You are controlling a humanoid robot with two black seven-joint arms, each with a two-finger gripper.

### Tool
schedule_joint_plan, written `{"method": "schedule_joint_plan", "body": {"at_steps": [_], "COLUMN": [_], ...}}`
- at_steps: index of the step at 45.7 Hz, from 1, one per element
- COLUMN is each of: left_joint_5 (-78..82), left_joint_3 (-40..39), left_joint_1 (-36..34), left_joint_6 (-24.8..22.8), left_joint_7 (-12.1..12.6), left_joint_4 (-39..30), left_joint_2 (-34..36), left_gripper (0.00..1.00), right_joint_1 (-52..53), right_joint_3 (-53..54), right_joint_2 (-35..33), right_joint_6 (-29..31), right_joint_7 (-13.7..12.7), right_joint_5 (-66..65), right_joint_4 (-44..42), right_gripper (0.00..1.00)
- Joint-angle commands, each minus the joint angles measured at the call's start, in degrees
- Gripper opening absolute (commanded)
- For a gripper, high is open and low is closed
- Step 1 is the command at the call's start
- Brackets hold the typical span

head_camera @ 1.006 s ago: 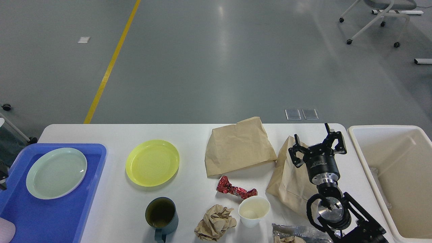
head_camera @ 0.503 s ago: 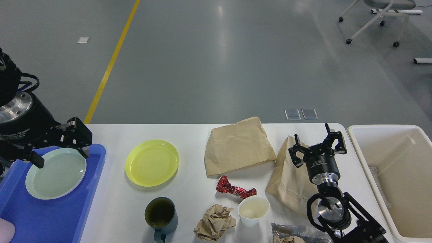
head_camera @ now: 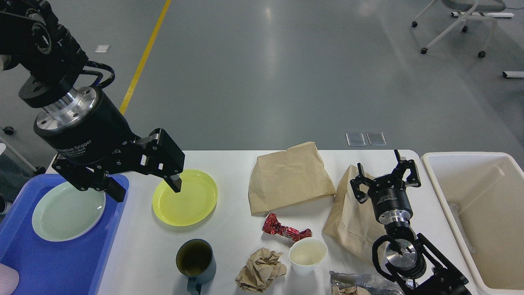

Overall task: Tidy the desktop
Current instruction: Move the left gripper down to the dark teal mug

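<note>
The white desktop [head_camera: 233, 162] carries a yellow plate [head_camera: 192, 205], a dark mug [head_camera: 195, 260], a crumpled brown paper ball [head_camera: 260, 270], a white paper cup [head_camera: 308, 256], a red foil wrapper [head_camera: 285, 231] and two brown paper bags [head_camera: 290, 178] [head_camera: 348, 223]. My left gripper [head_camera: 147, 190] hangs open and empty, one finger over the yellow plate's left edge and the other over the blue tray's right edge. At the right, my right gripper [head_camera: 385, 168] stands open and empty over the second bag.
A blue tray [head_camera: 61, 262] at the left holds a pale green plate [head_camera: 67, 211]. A cream bin [head_camera: 434, 172] stands off the table's right end. A silvery foil bag [head_camera: 360, 282] lies at the front edge by my right arm.
My left arm has swung in from the left and moved right, from over the tray to between the tray and the yellow plate. The right arm has not moved.
</note>
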Motion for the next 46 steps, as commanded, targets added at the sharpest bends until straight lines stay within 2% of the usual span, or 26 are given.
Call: {"method": "schedule_joint_plan", "body": {"at_steps": [1,5,8,27,32,46], "left_joint_5": [-0.3,-0.3,-0.2,-0.1,0.0,0.3], "left_joint_3": [0.3,0.5,0.3,-0.4,-1.8,-7.4], "left_joint_1": [-0.2,0.0,0.6,5.6,9.3,23.7], "left_joint_6": [1.3,5.8,8.7,9.7,10.3,21.6], "left_joint_7": [2.5,6.1,7.4,6.9,6.9,8.8], "left_joint_4": [-0.1,-0.2,-0.2,0.7,1.9,2.2], "left_joint_2": [-0.7,-0.2,0.0,0.1,0.2,-0.3], "left_gripper": [0.94,0.94,0.94,0.96,0.96,0.94], "right_joint_1": [0.0,0.0,0.0,0.0,0.0,0.0], "right_joint_3": [0.0,0.0,0.0,0.0,0.0,0.0], "right_joint_2": [0.0,0.0,0.0,0.0,0.0,0.0], "right_joint_6": [0.0,0.0,0.0,0.0,0.0,0.0], "right_joint_7": [0.0,0.0,0.0,0.0,0.0,0.0], "right_joint_5": [0.0,0.0,0.0,0.0,0.0,0.0], "right_joint_4": [0.0,0.0,0.0,0.0,0.0,0.0], "right_gripper": [1.00,1.00,1.00,1.00,1.00,1.00]}}
